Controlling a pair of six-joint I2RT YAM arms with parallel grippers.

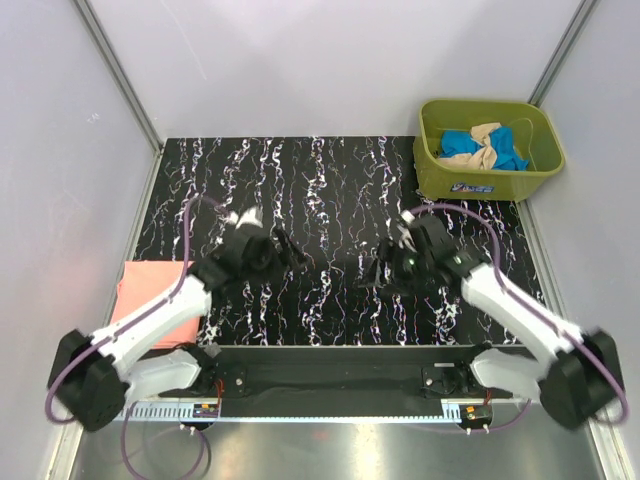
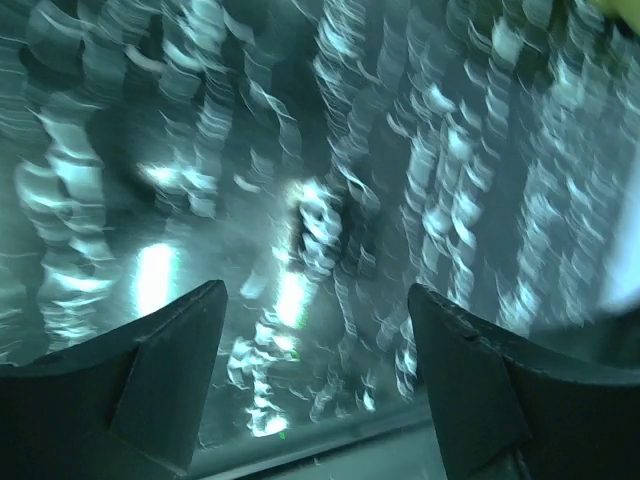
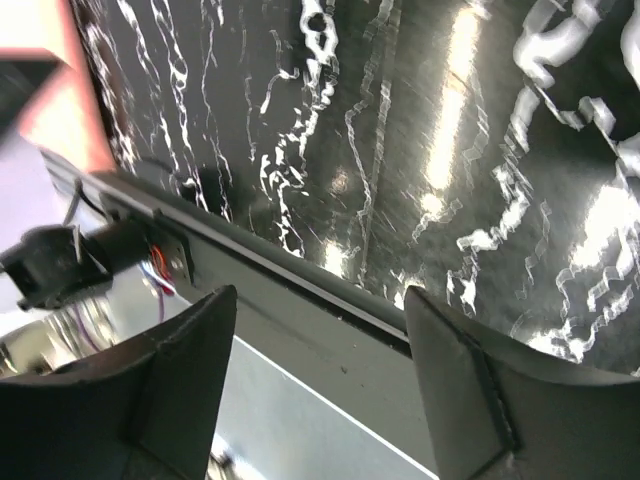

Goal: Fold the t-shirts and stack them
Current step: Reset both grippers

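A salmon-pink t-shirt (image 1: 146, 286) lies folded flat at the left edge of the black marbled table (image 1: 320, 180); my left arm crosses over part of it. The same pink cloth (image 3: 55, 110) shows at the top left of the right wrist view. A bright blue t-shirt (image 1: 462, 146) and a beige one (image 1: 487, 138) lie crumpled in the tub. My left gripper (image 1: 284, 250) (image 2: 315, 290) hovers open over bare table, its view blurred. The right gripper (image 1: 374, 272) (image 3: 320, 292) is open too, with nothing in it, over the table's near edge.
An olive-green plastic tub (image 1: 470, 186) stands at the table's back right corner. Grey walls close in the back and both sides. A metal rail (image 1: 330, 378) with the arm bases and cables runs along the near edge.
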